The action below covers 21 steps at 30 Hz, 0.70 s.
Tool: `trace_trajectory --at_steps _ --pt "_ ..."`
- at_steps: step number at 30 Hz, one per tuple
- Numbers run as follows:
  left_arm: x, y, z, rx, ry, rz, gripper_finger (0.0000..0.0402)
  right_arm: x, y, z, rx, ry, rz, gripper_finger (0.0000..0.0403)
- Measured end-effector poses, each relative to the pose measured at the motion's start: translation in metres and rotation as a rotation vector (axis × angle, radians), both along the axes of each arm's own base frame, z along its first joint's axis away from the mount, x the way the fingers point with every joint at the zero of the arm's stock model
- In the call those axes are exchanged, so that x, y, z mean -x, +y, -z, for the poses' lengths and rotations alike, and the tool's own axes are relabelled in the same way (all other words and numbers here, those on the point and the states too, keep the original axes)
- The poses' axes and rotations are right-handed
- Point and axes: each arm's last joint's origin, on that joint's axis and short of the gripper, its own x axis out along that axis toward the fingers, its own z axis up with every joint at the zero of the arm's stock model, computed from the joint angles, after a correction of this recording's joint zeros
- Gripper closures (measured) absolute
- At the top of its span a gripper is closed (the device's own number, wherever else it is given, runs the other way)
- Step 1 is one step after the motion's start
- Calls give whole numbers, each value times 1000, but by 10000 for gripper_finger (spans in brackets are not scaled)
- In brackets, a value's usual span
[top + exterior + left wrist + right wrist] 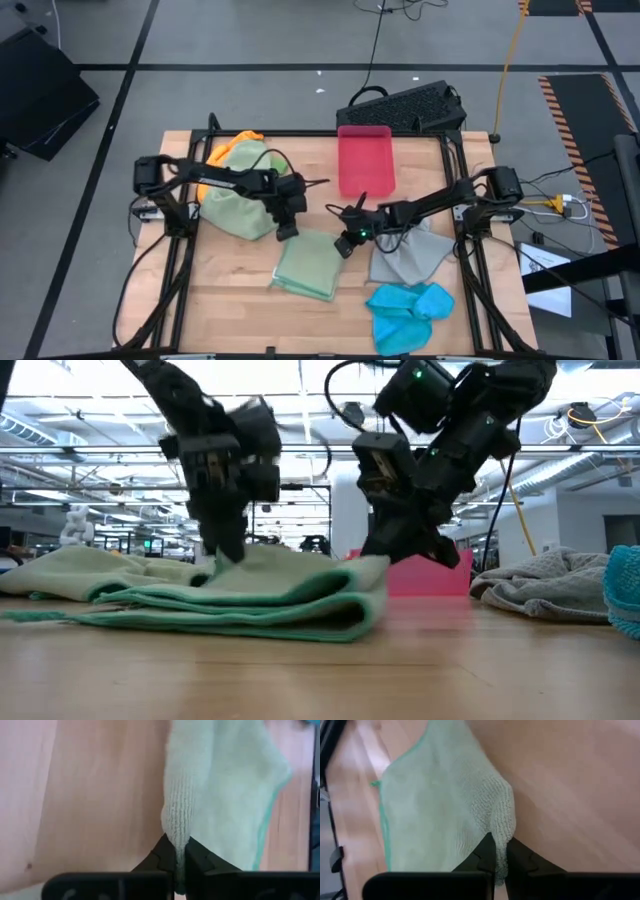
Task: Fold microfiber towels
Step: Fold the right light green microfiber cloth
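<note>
nearest you, operator, on the front right of the table (pixel 230 300): one bright blue towel (pixel 408 312), crumpled, untouched.

next back, right side: one grey towel (pixel 410 257), loosely heaped, just beyond the blue one.

centre: one pale sage green towel (pixel 310 264), folded into a flat stack with teal edging, layers showing in the low view. you have both grippers on it. left gripper (pixel 287 231) is clamped tight on its far left corner; in the left wrist view the fabric is pinched between the dark fingers (pixel 162 855). right gripper (pixel 345 243) is likewise closed on the far right corner.

left, behind: one green towel (pixel 238 203), bundled, with one orange towel (pixel 243 140) showing past it.

farthest: one pink-red tray (pixel 366 159) at the table's back edge.
</note>
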Motion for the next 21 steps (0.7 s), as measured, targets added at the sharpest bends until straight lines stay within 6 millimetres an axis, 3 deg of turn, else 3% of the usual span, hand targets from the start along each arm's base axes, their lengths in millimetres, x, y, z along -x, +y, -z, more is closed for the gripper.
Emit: trace_trajectory --at_steps 13,21 --pt "20 -37 -59 -252 -169 78 397 16 1 -45 176 -107 -49 397" --pt "30 -67 -70 -346 -176 116 397 19 13 -53 253 -136 -71 398"
